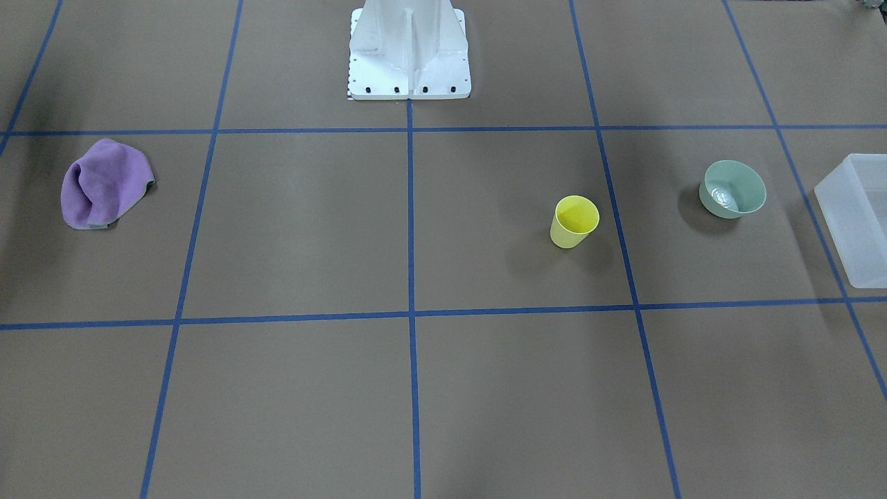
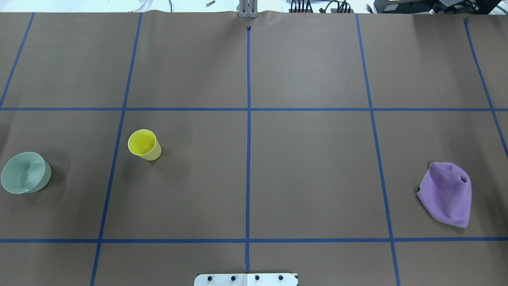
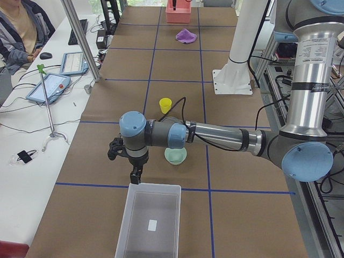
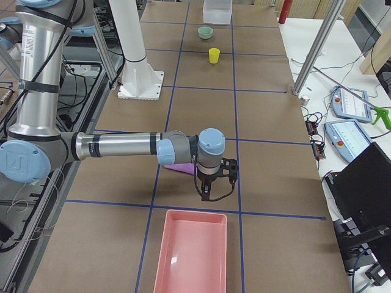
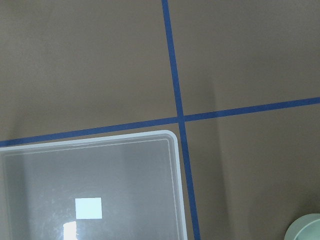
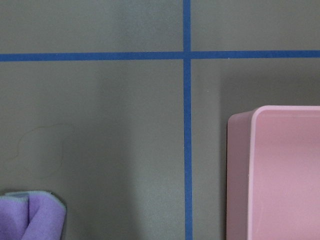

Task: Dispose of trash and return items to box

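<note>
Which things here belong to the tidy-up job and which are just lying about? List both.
Job: yellow cup, green bowl, translucent bin; possibly pink tray and purple cloth.
Lying about: tablets, mouse on the side desk, white robot base.

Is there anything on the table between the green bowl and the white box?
Nothing visible. Only bare table with one blue tape line lies between the bowl and the box. The cup stands on the bowl's other side.

Running blue tape lines (image 2: 249, 109) in a grid across the brown counter (image 2: 309, 171).
Seating an operator (image 3: 19, 27) at the white side desk (image 3: 21, 177), tablets (image 3: 47, 87) lying near a metal post (image 3: 80, 37).
</note>
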Robot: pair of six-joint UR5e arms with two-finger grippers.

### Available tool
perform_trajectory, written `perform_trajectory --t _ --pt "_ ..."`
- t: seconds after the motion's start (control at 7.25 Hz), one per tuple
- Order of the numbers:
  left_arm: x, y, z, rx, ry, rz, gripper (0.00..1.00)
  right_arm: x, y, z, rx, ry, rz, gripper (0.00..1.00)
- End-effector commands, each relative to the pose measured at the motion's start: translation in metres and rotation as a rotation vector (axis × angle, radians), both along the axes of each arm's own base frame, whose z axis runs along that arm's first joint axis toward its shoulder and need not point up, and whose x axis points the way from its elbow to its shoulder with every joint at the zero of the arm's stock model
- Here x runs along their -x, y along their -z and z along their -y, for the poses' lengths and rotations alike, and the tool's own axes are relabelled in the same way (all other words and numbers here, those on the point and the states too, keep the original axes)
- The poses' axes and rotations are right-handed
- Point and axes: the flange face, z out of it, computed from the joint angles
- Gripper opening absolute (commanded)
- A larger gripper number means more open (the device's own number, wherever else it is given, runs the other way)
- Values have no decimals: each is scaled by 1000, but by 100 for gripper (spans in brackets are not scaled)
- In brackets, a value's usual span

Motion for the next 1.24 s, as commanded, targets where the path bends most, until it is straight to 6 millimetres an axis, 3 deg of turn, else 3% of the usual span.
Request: perform_trajectory --t 0.0,0.97,1.1 --pt "0 -1 -5 2 0 -3 98 0 -1 -1 2 0 0 100" --pt "-3 2 -4 -24 -4 -16 98 1 6 1 -7 -3 7 100" --pt "-3 -11 -14 -5 -11 -15 98 1 6 1 -4 -7 8 100"
